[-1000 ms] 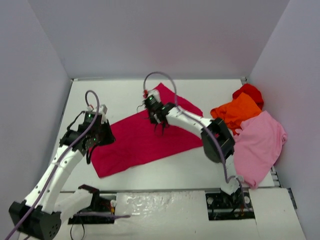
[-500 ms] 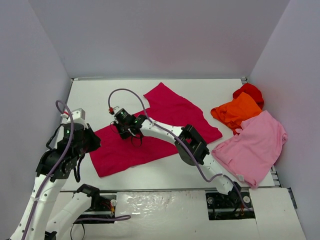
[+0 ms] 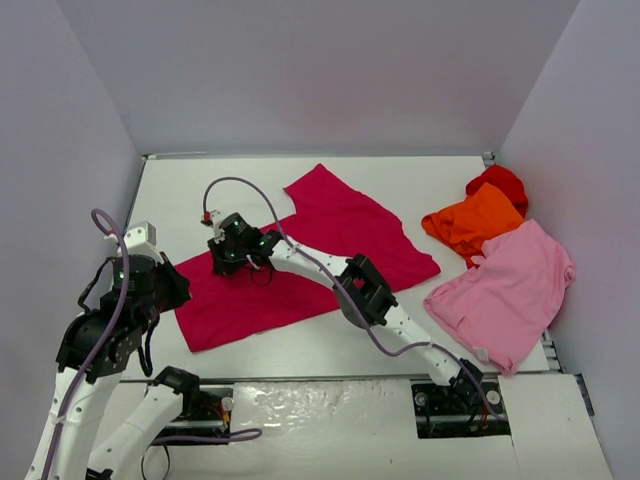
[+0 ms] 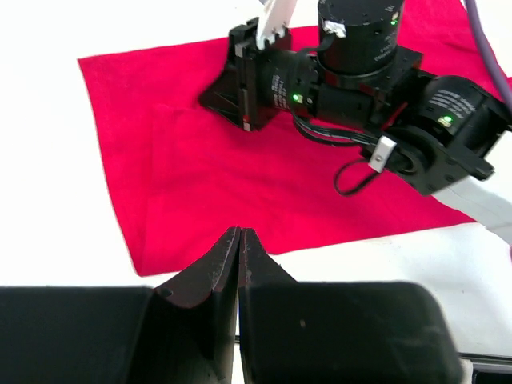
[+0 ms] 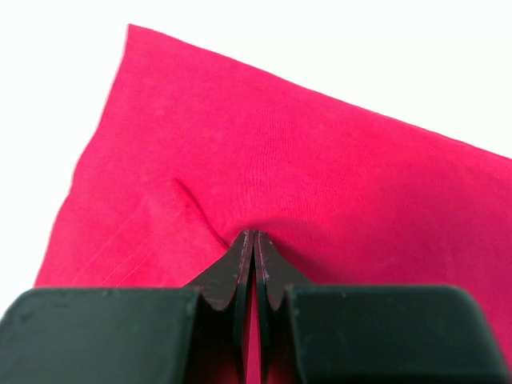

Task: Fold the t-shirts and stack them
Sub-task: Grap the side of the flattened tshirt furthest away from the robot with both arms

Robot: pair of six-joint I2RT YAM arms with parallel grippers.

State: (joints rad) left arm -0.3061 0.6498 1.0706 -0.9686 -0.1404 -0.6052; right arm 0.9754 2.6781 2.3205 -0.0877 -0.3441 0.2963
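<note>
The left tool [image 4: 240, 240], fingers together and empty, is hovering at the near edge of the crimson shirt [image 3: 350, 232]. The right tool [image 5: 253, 240], also together, is pressing its tips into that shirt's left part and puckering it. The crimson shirt is lying spread on the desk [image 3: 200, 188]. The pink shirt [image 3: 510, 290], orange shirt [image 3: 475, 222] and red shirt [image 3: 497, 183] are lying heaped by the right wall, apart from it.

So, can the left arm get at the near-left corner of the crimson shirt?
Probably yes. The left fingers, shut, hang close by that corner with nothing between; the right fingers touch the crimson shirt farther in, out of the way.
</note>
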